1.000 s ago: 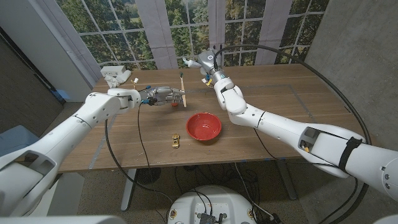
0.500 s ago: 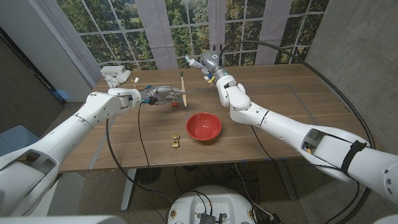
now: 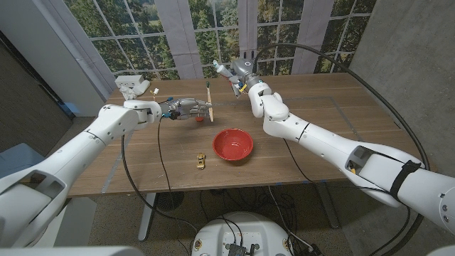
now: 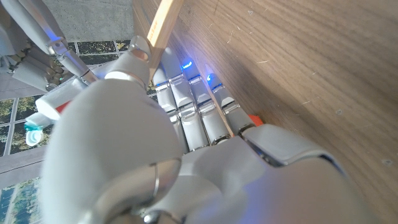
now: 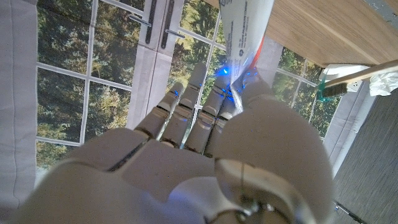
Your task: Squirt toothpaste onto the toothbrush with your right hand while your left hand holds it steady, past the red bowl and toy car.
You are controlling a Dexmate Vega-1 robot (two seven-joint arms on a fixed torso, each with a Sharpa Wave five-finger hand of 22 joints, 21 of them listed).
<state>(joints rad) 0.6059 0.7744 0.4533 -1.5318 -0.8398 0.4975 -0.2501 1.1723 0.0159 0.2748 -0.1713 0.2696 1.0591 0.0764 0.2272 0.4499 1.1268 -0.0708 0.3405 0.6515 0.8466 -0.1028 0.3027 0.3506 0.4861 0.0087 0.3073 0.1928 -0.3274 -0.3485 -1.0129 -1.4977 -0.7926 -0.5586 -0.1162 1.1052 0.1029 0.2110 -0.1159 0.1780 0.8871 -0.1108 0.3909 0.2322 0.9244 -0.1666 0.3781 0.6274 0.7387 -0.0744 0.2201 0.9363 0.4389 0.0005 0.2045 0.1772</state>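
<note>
Our right hand (image 3: 238,71), gripping the toothpaste tube (image 3: 222,69), stays near the toothbrush (image 3: 208,102) our left hand (image 3: 182,109) holds; nozzle nearly over bristles, squirt next.

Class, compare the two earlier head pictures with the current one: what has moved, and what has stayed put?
The right hand, holding the toothpaste tube, has turned a little but hardly shifted, above the far table edge. The left hand keeps gripping the toothbrush in the same spot. Red bowl and toy car are unmoved.
</note>
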